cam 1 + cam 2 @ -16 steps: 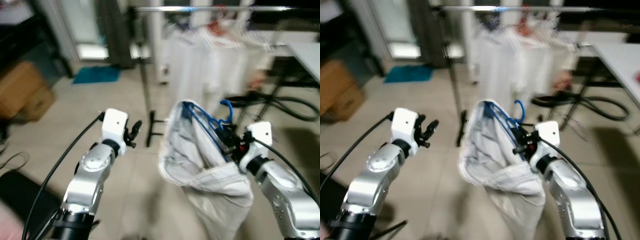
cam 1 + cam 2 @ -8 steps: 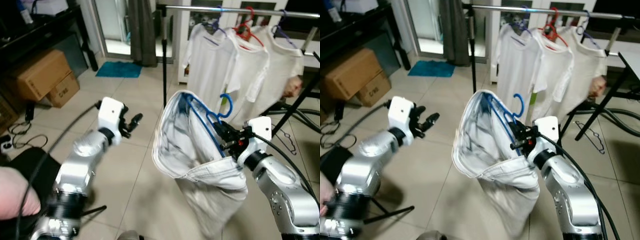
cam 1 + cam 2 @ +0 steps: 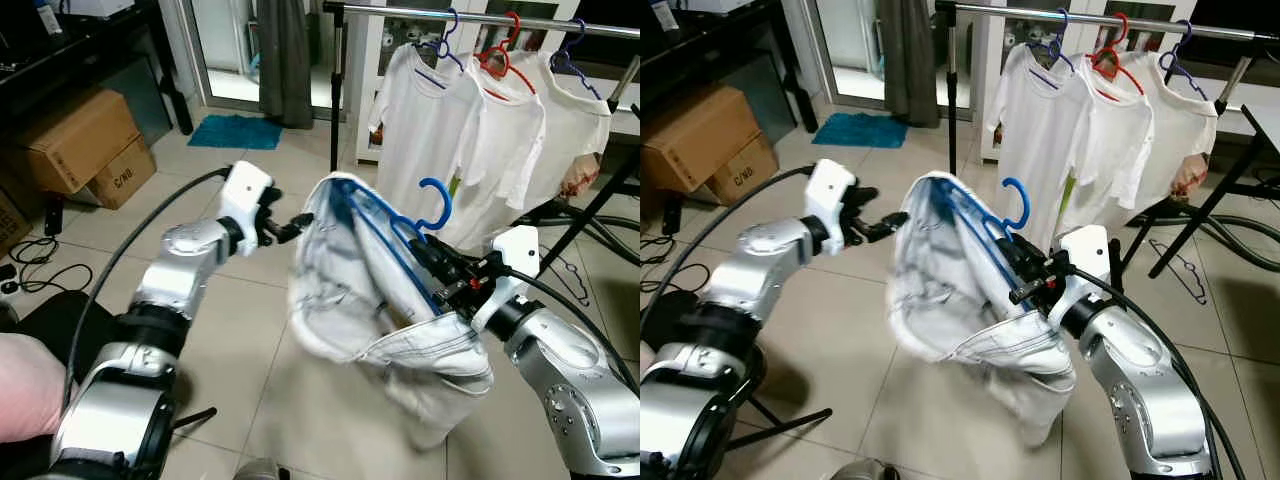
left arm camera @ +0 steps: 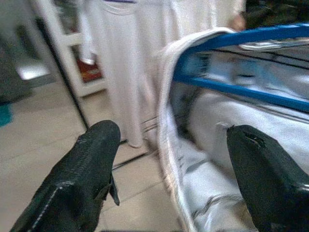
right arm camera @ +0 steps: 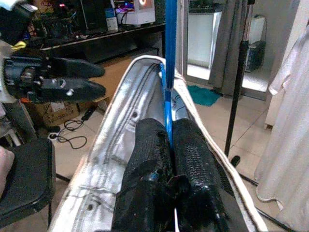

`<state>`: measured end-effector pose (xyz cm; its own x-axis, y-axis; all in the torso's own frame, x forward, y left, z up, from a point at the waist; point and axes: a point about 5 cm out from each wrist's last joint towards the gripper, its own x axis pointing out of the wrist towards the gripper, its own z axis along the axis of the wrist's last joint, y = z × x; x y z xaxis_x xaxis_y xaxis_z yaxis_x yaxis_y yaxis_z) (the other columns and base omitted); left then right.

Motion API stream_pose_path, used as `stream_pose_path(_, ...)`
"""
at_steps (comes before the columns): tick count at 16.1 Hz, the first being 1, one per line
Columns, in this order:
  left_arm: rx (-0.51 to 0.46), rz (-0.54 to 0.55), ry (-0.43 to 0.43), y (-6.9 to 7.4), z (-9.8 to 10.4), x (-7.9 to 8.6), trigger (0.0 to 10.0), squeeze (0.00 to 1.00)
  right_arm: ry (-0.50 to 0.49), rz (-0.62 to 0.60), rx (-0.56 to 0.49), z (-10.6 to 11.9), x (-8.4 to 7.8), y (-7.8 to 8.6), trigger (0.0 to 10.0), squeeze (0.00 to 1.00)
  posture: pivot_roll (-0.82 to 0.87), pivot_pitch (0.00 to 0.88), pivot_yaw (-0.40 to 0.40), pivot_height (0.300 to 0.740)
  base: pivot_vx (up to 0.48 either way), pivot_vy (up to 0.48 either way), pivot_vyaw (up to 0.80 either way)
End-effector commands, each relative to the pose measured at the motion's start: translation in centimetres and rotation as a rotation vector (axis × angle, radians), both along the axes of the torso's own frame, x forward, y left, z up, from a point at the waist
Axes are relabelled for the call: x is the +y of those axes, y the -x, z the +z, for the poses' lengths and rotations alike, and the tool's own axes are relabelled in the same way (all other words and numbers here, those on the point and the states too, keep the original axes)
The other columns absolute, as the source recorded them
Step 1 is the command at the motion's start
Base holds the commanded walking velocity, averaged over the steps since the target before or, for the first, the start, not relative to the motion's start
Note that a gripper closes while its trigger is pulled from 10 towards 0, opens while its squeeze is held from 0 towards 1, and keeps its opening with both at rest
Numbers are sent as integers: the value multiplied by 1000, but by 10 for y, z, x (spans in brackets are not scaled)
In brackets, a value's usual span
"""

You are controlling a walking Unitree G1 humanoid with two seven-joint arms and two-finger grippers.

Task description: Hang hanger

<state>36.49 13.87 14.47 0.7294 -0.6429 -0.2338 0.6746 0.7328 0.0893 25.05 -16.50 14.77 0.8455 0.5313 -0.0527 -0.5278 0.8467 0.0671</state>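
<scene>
Below the metal rail (image 3: pixel 480 17), our right tool (image 3: pixel 447 280) pinches the blue plastic hanger (image 3: pixel 400 232); left tool (image 3: pixel 297 223), spread open, could snag its pale trousers (image 3: pixel 360 300).

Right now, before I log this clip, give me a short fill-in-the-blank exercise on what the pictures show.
1. The right gripper is shut on a ____ hanger.
2. The garment draped on that hanger is ____ in colour.
3. The rail carries ____ white shirts.
4. The left gripper has its jaws ____ beside the garment's edge.

Missing words: blue; white; three; open
</scene>
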Motion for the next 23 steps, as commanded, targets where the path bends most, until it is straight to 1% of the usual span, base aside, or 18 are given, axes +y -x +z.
stream_pose_path(1,-12,-67,-37,-5,3,-9,10000,0,-16,55,-59,14,5,4,10000,0,-28,0,36,740,0,0,0)
stream_pose_path(3,-16,-85,-69,-9,3,-13,10000,0,-21,74,-61,15,6,6,10000,0,-30,0,36,740,0,0,0)
stream_pose_path(4,-24,-87,-102,-12,4,-14,10000,0,-31,92,-64,17,8,8,10000,0,-36,0,40,740,0,0,0)
stream_pose_path(7,-27,-83,-121,-19,6,-17,10000,0,-49,112,-65,20,8,12,10000,0,-47,0,44,740,0,0,0)
stream_pose_path(8,-32,-92,-121,-20,7,-18,1686,0,-51,111,-65,20,7,12,10000,0,-48,0,46,740,0,0,0)
stream_pose_path(9,-35,-96,-120,-20,8,-19,1686,0,-51,110,-65,21,7,12,10000,0,-48,0,46,740,0,0,0)
stream_pose_path(10,-47,-98,-121,-21,10,-21,0,0,-50,107,-64,20,6,13,10000,0,-48,0,47,740,0,0,0)
stream_pose_path(13,-70,-114,-110,-21,11,-26,0,0,-43,94,-54,18,5,11,10000,0,-46,0,46,740,0,0,0)
stream_pose_path(15,-75,-152,-140,-19,8,-26,0,0,-38,82,-46,17,4,10,10000,0,-45,0,45,740,0,0,0)
stream_pose_path(16,-75,-161,-158,-18,6,-24,0,0,-36,78,-42,17,3,10,10000,0,-44,0,45,740,0,0,0)
stream_pose_path(17,-81,-156,-193,-18,5,-20,0,0,-34,77,-41,17,3,9,10000,0,-43,0,42,740,0,0,0)
stream_pose_path(20,-99,-152,-233,-18,8,-9,0,0,-32,79,-37,17,3,9,10000,0,-38,0,37,740,0,0,0)
stream_pose_path(23,-101,-202,-237,-17,12,-5,0,0,-26,78,-33,16,3,8,10000,0,-39,0,38,740,0,0,0)
